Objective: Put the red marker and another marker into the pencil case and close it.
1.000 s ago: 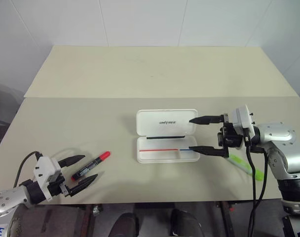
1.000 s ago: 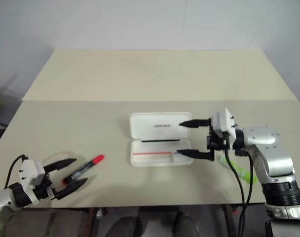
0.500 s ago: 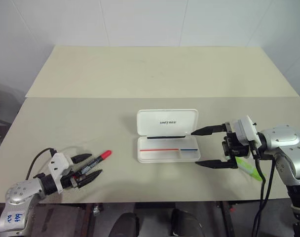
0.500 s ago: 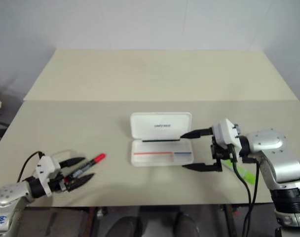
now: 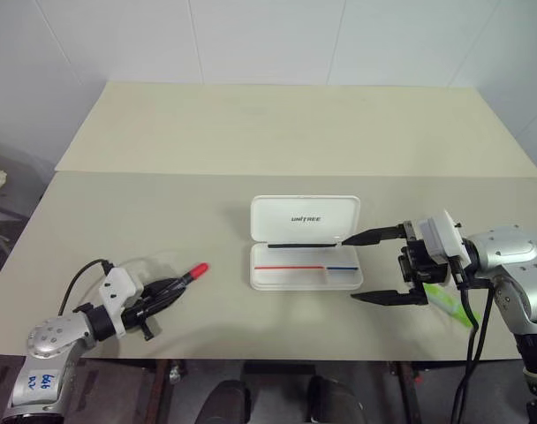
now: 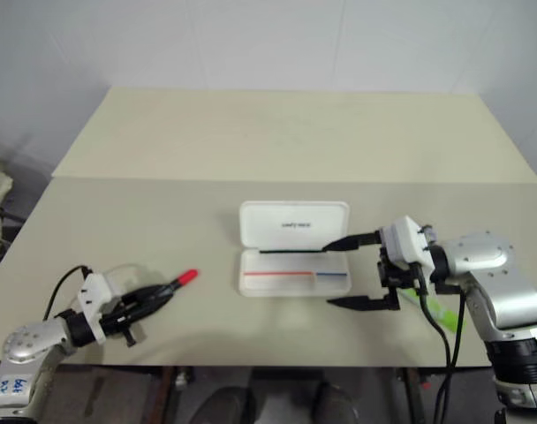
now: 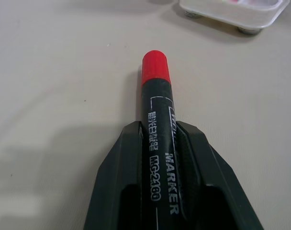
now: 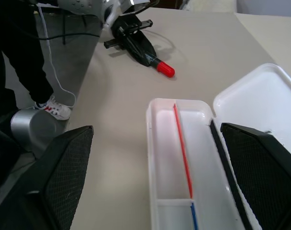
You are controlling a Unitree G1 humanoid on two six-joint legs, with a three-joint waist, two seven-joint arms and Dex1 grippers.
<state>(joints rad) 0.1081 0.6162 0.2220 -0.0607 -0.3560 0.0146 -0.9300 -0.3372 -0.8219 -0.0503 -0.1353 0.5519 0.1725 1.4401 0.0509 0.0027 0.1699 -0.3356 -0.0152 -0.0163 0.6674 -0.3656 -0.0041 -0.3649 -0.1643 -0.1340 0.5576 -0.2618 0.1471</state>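
The pencil case (image 5: 306, 242) lies open mid-table; the red marker (image 5: 182, 279) lies well to its left, another marker (image 5: 449, 302) near its right, 2 sticks (image 5: 304, 267) inside it

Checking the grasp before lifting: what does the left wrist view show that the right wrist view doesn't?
Left wrist adds: fingers touching the red marker on both sides, plus its barrel lettering. Right wrist adds: the open right gripper framing the pencil case tray, with a red-and-blue stick inside. Both: the left gripper, the marker's red end, the case.
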